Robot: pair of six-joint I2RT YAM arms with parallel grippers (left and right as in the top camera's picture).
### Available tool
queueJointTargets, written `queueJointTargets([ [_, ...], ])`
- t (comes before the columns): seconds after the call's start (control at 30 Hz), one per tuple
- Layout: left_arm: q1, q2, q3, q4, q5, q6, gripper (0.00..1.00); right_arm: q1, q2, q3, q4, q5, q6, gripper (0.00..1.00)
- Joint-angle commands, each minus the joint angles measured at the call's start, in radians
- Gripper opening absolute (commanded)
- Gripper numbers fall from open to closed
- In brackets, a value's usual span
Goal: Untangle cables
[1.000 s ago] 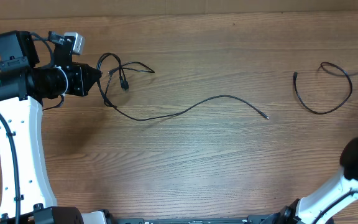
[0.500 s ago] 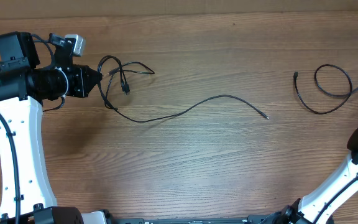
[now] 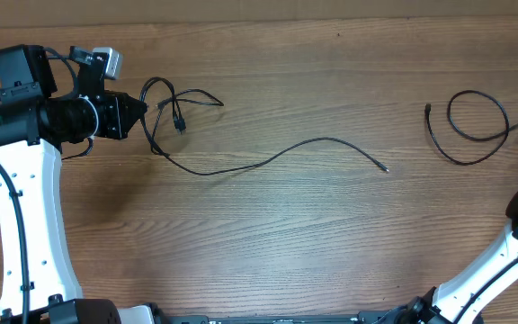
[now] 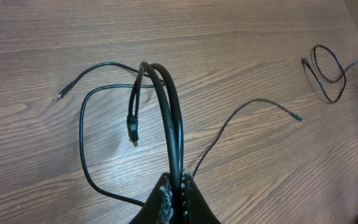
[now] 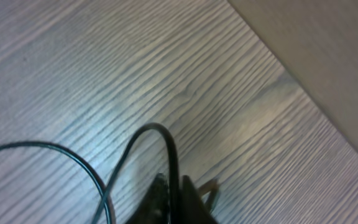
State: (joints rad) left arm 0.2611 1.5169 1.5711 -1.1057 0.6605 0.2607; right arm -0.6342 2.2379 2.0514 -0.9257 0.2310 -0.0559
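Note:
A loose tangle of thin black cables [image 3: 176, 101] lies at the left, with one long strand [image 3: 313, 144] trailing right to a small tip. My left gripper [image 3: 144, 110] is shut on a doubled strand of that tangle [image 4: 166, 106]; a plug [image 4: 132, 129] hangs beside it. A second black cable [image 3: 475, 121] forms a loop at the far right. In the right wrist view my right gripper [image 5: 178, 186] is shut on a bend of this cable [image 5: 166, 142]; a thinner arc of it [image 5: 73, 158] curves away left. In the overhead view the right gripper is past the frame's edge.
The wooden table's far edge [image 3: 241, 13] runs along the top. In the right wrist view the table's edge [image 5: 291, 78] lies close to the gripper, with a beige surface [image 5: 328, 43] beyond. The right arm's white link [image 3: 497, 261] rises at the lower right.
The right cable has been lowered further onto the table and its loop has rounded and widened. The right arm has shifted further right. The left arm and its tangle have not moved.

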Motion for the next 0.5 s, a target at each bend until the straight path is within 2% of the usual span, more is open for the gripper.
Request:
queueJointTargets([
  [0.0,-0.007,0.0,0.0,0.008,0.004,-0.006,0.04,-0.001,0.0,-0.006,0.015,-0.008,0.008,0.65],
  [0.03,-0.007,0.0,0.0,0.008,0.004,-0.006,0.04,-0.001,-0.003,-0.002,0.015,-0.009,0.009,1.0],
  [0.17,-0.007,0.0,0.0,0.011,0.003,-0.006,0.04,0.005,-0.034,0.032,0.006,-0.016,0.106,1.0],
  [0.27,-0.007,0.0,0.0,0.011,0.001,-0.006,0.04,0.012,-0.079,0.051,-0.005,-0.103,0.109,1.0],
  [0.47,-0.007,0.0,0.0,0.024,0.001,-0.006,0.04,0.031,-0.161,0.052,-0.08,-0.462,0.109,1.0],
])
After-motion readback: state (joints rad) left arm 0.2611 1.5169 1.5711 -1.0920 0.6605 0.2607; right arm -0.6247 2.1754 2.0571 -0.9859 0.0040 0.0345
